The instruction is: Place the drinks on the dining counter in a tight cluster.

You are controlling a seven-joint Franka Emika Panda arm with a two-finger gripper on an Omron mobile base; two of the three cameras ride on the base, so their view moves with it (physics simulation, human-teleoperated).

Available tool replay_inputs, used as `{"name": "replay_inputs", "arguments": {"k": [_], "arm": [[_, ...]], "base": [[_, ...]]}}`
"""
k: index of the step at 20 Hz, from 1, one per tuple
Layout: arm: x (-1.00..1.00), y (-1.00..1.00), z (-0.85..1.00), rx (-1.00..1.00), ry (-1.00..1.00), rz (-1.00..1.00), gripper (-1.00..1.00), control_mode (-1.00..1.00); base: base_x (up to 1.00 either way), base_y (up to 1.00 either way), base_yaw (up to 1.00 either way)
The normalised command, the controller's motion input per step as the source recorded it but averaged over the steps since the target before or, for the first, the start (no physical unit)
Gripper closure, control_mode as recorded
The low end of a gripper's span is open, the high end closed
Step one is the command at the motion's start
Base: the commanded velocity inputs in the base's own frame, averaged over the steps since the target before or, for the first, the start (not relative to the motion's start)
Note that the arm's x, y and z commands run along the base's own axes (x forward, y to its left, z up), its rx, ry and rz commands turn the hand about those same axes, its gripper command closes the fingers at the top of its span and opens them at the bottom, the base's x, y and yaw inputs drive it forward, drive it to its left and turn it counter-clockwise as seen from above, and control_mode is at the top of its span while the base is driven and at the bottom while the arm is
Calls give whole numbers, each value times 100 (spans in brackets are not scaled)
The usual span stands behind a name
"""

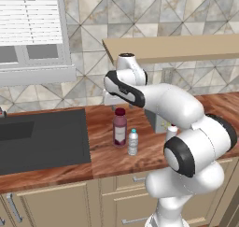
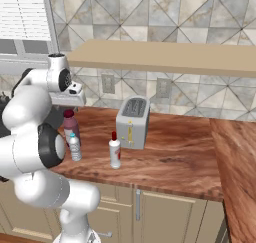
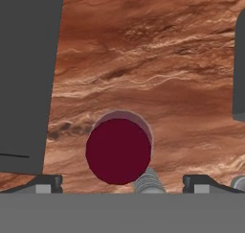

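Three drinks stand upright on the reddish-brown wood-grain dining counter [image 1: 100, 151]. The dark-purple bottle [image 1: 120, 127] with a maroon cap [image 3: 118, 150] is right next to the small clear blue-capped bottle [image 1: 133, 142]. The slim white red-capped bottle [image 2: 115, 152] stands apart, further right; in the left base view my arm hides most of the white bottle [image 1: 171, 130]. My gripper [image 1: 115, 104] hangs just above the purple bottle [image 2: 70, 124], pointing straight down. It is open and holds nothing. In the hand view the gripper [image 3: 123, 183] straddles the maroon cap without touching it.
A dark sink basin [image 1: 42, 139] is set into the counter left of the bottles. A silver toaster [image 2: 132, 122] stands behind the white bottle. A pale wall shelf [image 2: 165, 57] hangs above the counter, behind and to the right of my hand. The counter [image 2: 235, 157] runs on round a corner at the right.
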Motion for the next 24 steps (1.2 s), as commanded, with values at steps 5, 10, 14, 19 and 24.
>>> {"name": "replay_inputs", "arguments": {"k": [5,10,14,19,24], "arm": [[2,0,-12,0,0,0,-100,-100],[9,0,-20,0,0,0,-100,-100],[0,0,0,0,0,0,-100,-100],[6,5,-10,0,0,0,-100,-100],[9,11,-13,0,0,0,-100,-100]], "base": [[0,0,0],[0,0,0],[0,0,0],[0,0,0],[0,0,0]]}}
